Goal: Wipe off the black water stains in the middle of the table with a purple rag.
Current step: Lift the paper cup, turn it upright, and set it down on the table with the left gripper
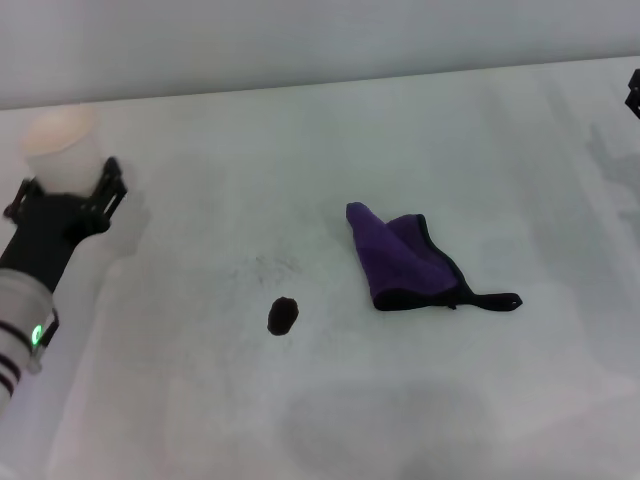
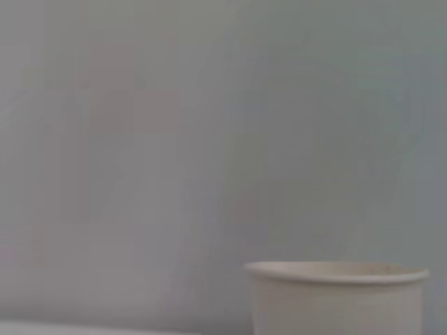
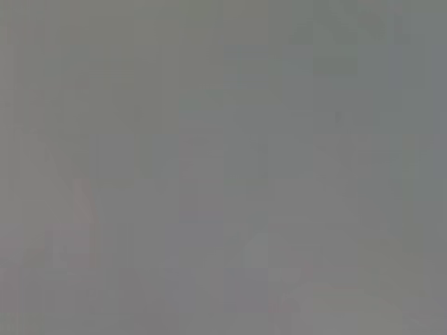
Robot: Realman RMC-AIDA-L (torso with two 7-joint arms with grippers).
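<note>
The rag [image 1: 405,260] lies folded mid-table [image 1: 420,130], just right of the stain [image 1: 283,315]; soft and light, it should pinch best at the thick fold, while the left gripper [image 1: 70,190] clasps a cup [image 1: 62,150] and the right gripper [image 1: 634,92] barely shows.

Rag [image 1: 405,262] lies on worktop [image 1: 480,140], stain [image 1: 283,315] beside it; cup [image 1: 62,150] at left gripper [image 1: 68,195], well apart.

Black tool [image 1: 70,200], white green-lit forearm [image 1: 22,325]
</note>
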